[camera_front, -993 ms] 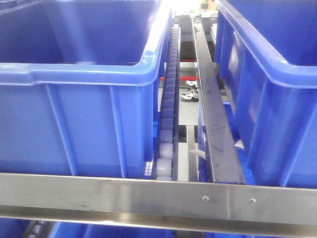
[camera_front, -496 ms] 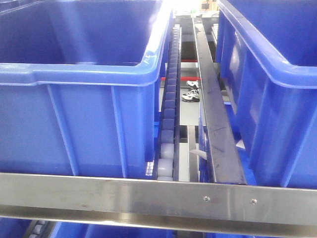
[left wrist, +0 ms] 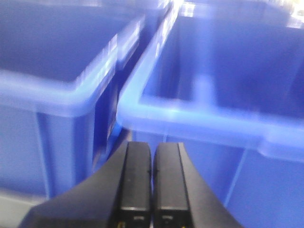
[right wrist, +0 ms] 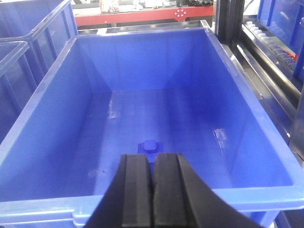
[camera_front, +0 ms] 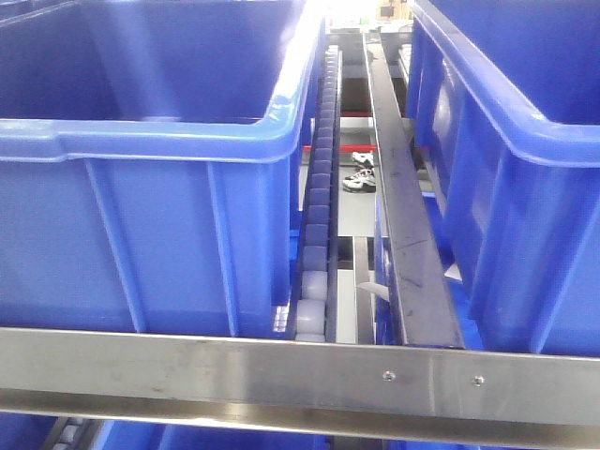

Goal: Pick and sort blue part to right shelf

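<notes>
The blue part (right wrist: 150, 145), a small square piece with a round knob, lies on the floor of a large blue bin (right wrist: 52, 114) in the right wrist view. My right gripper (right wrist: 153, 157) hovers over that bin's near rim, shut and holding nothing, with the part just beyond its tips. The right shelf fills the front view: a steel front rail (camera_front: 234, 367) with two screws (camera_front: 387, 376), a roller track (camera_front: 319, 206) and blue bins (camera_front: 141, 244). In the blurred left wrist view, my left gripper (left wrist: 152, 148) is shut and holds nothing, facing two blue bins (left wrist: 209, 118).
A second blue bin (camera_front: 525, 178) stands right of a steel divider bar (camera_front: 398, 187). More blue bins (right wrist: 19, 47) sit left of the part's bin. A dark rack post (right wrist: 228, 19) and roller rails (right wrist: 275, 42) run along its right side.
</notes>
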You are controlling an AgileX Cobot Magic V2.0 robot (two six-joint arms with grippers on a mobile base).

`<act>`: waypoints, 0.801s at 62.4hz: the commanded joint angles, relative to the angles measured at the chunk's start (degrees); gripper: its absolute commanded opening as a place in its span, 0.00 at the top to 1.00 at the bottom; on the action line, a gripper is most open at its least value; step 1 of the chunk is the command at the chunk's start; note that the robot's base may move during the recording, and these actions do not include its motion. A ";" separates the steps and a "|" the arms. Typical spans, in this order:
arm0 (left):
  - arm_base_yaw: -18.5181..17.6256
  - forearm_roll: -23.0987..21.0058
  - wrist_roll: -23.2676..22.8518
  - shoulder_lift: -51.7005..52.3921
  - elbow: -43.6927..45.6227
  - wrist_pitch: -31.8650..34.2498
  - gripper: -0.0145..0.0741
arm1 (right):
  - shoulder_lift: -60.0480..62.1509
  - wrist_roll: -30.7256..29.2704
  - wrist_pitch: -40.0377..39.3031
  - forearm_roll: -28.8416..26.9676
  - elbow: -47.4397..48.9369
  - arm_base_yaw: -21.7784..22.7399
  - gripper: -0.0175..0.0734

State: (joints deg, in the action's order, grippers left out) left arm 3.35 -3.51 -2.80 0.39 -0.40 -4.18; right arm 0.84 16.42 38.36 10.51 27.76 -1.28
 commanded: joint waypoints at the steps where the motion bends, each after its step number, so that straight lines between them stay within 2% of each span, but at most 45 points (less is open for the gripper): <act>1: -1.20 -0.60 0.05 1.24 -1.36 6.14 0.70 | 0.54 -0.19 -5.29 0.68 1.33 0.24 0.77; 21: -7.39 -0.60 0.05 1.24 -1.36 6.83 0.70 | 0.54 -0.19 -5.29 0.68 1.33 0.24 0.77; 50: -7.64 -0.60 0.05 1.24 -1.36 6.83 0.70 | 0.54 -0.19 -5.29 0.68 1.33 0.24 0.77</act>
State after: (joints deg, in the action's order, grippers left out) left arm -3.95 -3.75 -2.67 0.39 -0.40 -2.59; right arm 0.84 16.42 38.26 10.51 27.76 -1.28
